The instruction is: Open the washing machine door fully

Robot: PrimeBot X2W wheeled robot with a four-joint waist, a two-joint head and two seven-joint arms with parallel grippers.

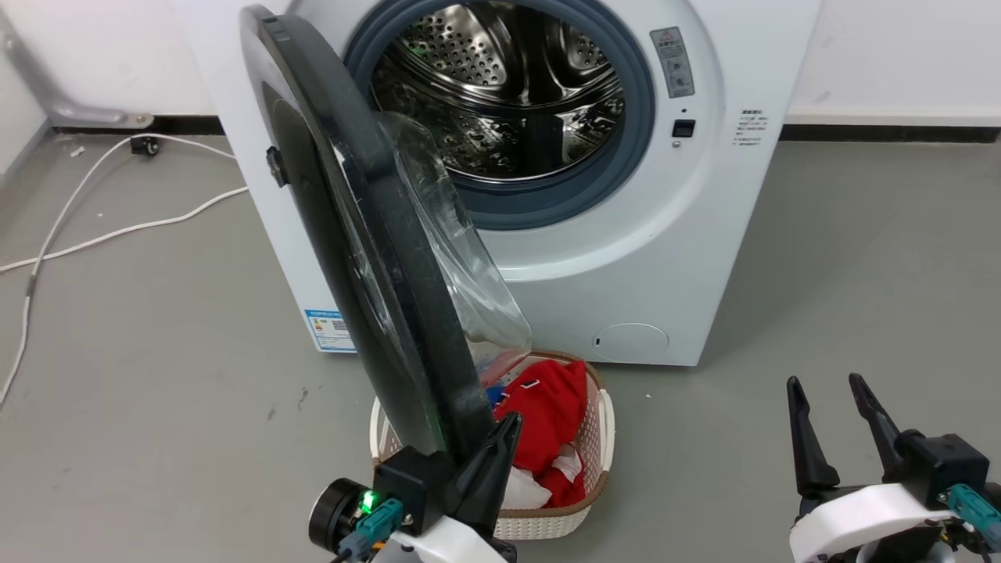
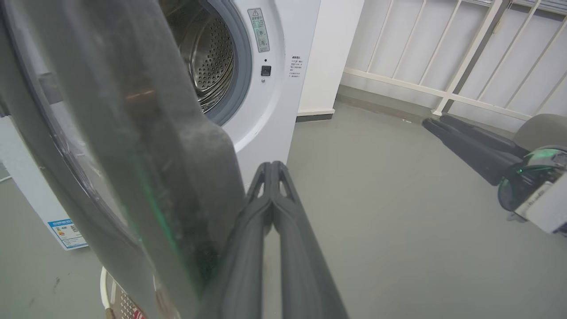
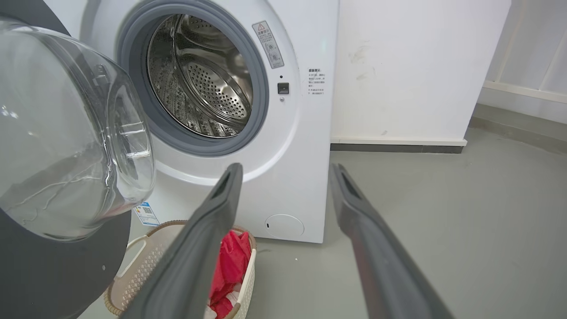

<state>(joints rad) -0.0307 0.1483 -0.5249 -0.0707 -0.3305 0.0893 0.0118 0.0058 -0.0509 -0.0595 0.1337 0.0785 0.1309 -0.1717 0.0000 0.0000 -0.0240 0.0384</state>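
Observation:
The white washing machine [image 1: 665, 258] stands against the wall with its steel drum exposed. Its glossy black door [image 1: 367, 258], with a bulging clear glass bowl [image 1: 453, 250], swings out toward me, edge-on and about perpendicular to the front. My left gripper [image 1: 510, 422] is shut, its fingers together just right of the door's free lower edge [image 2: 208, 177], on the bowl side; I cannot tell if they touch it. My right gripper [image 1: 827, 383] stands open at the lower right, away from the machine, with nothing between its fingers [image 3: 221, 195].
A white laundry basket [image 1: 602, 438] with red clothes sits on the grey floor under the door, in front of the machine. White cables [image 1: 117, 231] trail across the floor at the left. A white railing [image 2: 447, 93] runs along the right side.

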